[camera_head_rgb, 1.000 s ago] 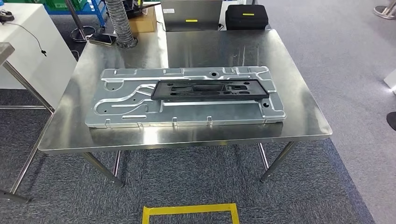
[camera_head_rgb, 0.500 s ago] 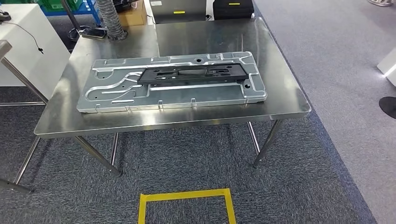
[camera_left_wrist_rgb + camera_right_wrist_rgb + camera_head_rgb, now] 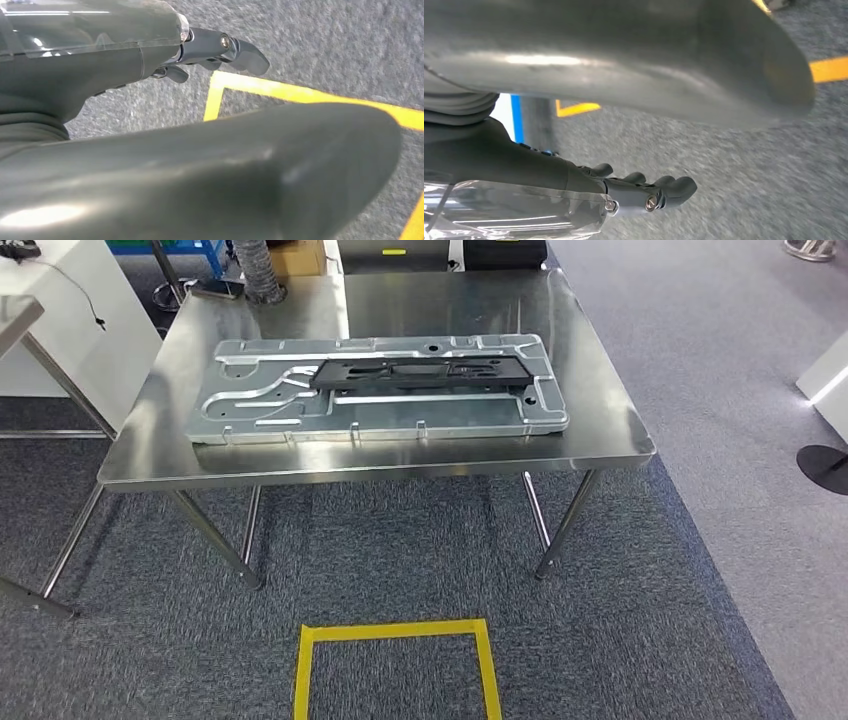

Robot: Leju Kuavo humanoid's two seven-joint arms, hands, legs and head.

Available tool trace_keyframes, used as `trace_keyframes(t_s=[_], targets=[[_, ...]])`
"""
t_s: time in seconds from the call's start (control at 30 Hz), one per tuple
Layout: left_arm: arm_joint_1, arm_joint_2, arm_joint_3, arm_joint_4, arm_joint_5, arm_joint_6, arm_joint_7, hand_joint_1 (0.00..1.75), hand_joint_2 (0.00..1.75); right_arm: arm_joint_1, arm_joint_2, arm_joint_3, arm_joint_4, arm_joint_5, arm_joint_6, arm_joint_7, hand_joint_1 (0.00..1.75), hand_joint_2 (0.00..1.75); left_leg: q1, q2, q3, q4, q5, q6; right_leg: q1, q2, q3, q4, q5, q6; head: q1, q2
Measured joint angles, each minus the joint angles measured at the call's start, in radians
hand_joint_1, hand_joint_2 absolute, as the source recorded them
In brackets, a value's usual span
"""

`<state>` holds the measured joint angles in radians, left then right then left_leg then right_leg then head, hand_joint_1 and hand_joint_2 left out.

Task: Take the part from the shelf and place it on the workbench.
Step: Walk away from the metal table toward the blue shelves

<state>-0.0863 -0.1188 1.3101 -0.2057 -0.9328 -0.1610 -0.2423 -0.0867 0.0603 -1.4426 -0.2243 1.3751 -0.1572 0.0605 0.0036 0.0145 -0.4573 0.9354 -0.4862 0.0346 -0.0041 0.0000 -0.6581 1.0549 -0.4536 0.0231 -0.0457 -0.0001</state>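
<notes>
A long black plastic part [image 3: 420, 373] lies flat on a large grey stamped metal plate [image 3: 260, 405], which rests on the steel workbench [image 3: 600, 430] ahead of me. My left hand [image 3: 150, 125] hangs over grey carpet and yellow floor tape, its fingers [image 3: 235, 50] stretched out and holding nothing. My right hand [image 3: 524, 165] also hangs over the carpet, with its fingers [image 3: 659, 192] extended and nothing in them.
A yellow tape square [image 3: 395, 632] marks the carpet in front of the workbench. A white table [image 3: 70, 320] stands at the left. A ribbed hose [image 3: 258, 270] stands on the workbench's far left corner; a cardboard box [image 3: 295, 255] and a black case [image 3: 505, 250] sit beyond the far edge.
The whole head picture has shifted: the camera moved, so the workbench now sits higher and looks smaller. The part and plate lie as before.
</notes>
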Motion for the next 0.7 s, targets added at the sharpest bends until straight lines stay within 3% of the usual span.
trace_keyframes(t_s=[0.07, 0.1, 0.13, 0.17, 0.23, 0.3, 0.37, 0.43, 0.47, 0.57, 0.6, 0.63, 0.67, 0.7], targets=[[0.0, 0.0, -0.002, 0.0, -0.001, -0.001, 0.0, 0.0, 0.0, -0.001, 0.001, -0.003, 0.002, -0.002, 0.009, 0.01, 0.0, 0.0, -0.002, 0.002, -0.03, 0.006, 0.021, 0.005, -0.005, 0.0, -0.031, 0.134, -0.106, 0.009, 0.0, 0.0], [0.001, -0.001, -0.003, 0.0, -0.002, -0.002, 0.0, 0.0, 0.0, -0.001, 0.001, -0.004, 0.003, -0.002, 0.014, 0.013, 0.0, 0.0, -0.002, 0.002, -0.047, 0.011, 0.031, 0.003, -0.007, 0.0, -0.039, 0.195, -0.13, 0.013, 0.0, 0.0], [0.001, -0.001, -0.003, 0.0, -0.004, -0.002, 0.001, 0.0, 0.0, -0.001, 0.001, -0.005, 0.004, -0.003, 0.019, 0.015, 0.0, 0.0, -0.002, 0.003, -0.065, 0.018, 0.04, 0.001, -0.009, 0.0, -0.035, 0.232, -0.13, 0.016, 0.0, 0.0], [0.0, -0.002, -0.004, 0.0, -0.006, -0.003, 0.002, 0.0, 0.0, -0.001, 0.001, -0.005, 0.005, -0.004, 0.025, 0.016, 0.0, 0.0, -0.001, 0.003, -0.084, 0.027, 0.048, -0.001, -0.011, 0.0, -0.014, 0.233, -0.108, 0.019, 0.0, 0.0], [0.0, -0.004, -0.004, 0.0, -0.01, -0.004, 0.007, 0.0, 0.0, -0.002, 0.001, -0.007, 0.006, -0.009, 0.035, 0.014, 0.0, 0.0, 0.001, 0.003, -0.12, 0.048, 0.061, -0.008, -0.016, 0.0, 0.078, 0.132, -0.058, 0.021, 0.0, 0.0], [-0.001, -0.007, -0.005, 0.0, -0.012, -0.006, 0.01, 0.0, 0.0, -0.005, 0.001, -0.007, 0.006, -0.013, 0.044, 0.012, 0.0, 0.0, 0.0, 0.003, -0.146, 0.068, 0.071, -0.019, -0.013, 0.001, 0.177, -0.013, -0.067, 0.015, 0.0, 0.0], [-0.001, -0.009, -0.005, 0.0, -0.012, -0.008, 0.013, 0.0, 0.0, -0.007, 0.001, -0.007, 0.007, -0.014, 0.05, 0.012, 0.0, 0.0, -0.001, 0.003, -0.158, 0.076, 0.085, -0.031, -0.007, 0.001, 0.208, -0.076, -0.089, 0.003, 0.0, 0.0], [0.0, -0.011, -0.005, 0.0, -0.012, -0.008, 0.016, 0.0, 0.0, -0.007, 0.001, -0.008, 0.007, -0.015, 0.053, 0.014, 0.0, 0.0, 0.001, 0.001, -0.166, 0.08, 0.085, -0.044, -0.008, -0.002, 0.195, -0.078, -0.077, -0.015, 0.0, 0.0], [0.0, -0.011, -0.005, 0.0, -0.012, -0.008, 0.016, 0.0, 0.0, -0.007, 0.001, -0.008, 0.007, -0.015, 0.054, 0.017, 0.0, 0.0, 0.002, -0.001, -0.173, 0.096, 0.062, -0.049, -0.009, -0.004, 0.187, -0.079, -0.067, -0.024, 0.0, 0.0], [0.001, -0.014, -0.005, 0.001, -0.01, -0.008, 0.017, 0.0, 0.0, -0.008, 0.0, -0.008, 0.008, -0.013, 0.057, 0.022, 0.0, 0.0, 0.006, -0.005, -0.212, 0.247, -0.08, -0.059, -0.007, -0.009, 0.15, -0.079, -0.033, -0.04, 0.0, 0.0], [0.001, -0.015, -0.005, 0.001, -0.01, -0.008, 0.017, 0.0, 0.0, -0.008, 0.0, -0.008, 0.008, -0.013, 0.059, 0.023, 0.0, 0.0, 0.007, -0.005, -0.22, 0.307, -0.11, -0.061, -0.005, -0.009, 0.135, -0.078, -0.022, -0.041, 0.0, 0.0], [0.001, -0.016, -0.005, 0.001, -0.009, -0.008, 0.017, 0.0, 0.0, -0.008, 0.0, -0.008, 0.008, -0.013, 0.061, 0.023, 0.0, 0.0, 0.008, -0.005, -0.218, 0.347, -0.113, -0.062, -0.004, -0.009, 0.118, -0.075, -0.01, -0.041, 0.0, 0.0], [0.0, -0.016, -0.005, 0.001, -0.009, -0.008, 0.016, 0.0, 0.0, -0.008, 0.0, -0.008, 0.008, -0.013, 0.066, 0.023, 0.0, 0.0, 0.008, -0.005, -0.202, 0.357, -0.095, -0.062, -0.003, -0.009, 0.1, -0.072, 0.002, -0.04, 0.0, 0.0], [0.0, -0.016, -0.005, 0.001, -0.009, -0.007, 0.016, 0.0, 0.0, -0.008, 0.0, -0.008, 0.008, -0.014, 0.071, 0.021, 0.0, 0.0, 0.008, -0.005, -0.169, 0.333, -0.064, -0.06, -0.002, -0.009, 0.082, -0.067, 0.012, -0.038, 0.0, 0.0]])
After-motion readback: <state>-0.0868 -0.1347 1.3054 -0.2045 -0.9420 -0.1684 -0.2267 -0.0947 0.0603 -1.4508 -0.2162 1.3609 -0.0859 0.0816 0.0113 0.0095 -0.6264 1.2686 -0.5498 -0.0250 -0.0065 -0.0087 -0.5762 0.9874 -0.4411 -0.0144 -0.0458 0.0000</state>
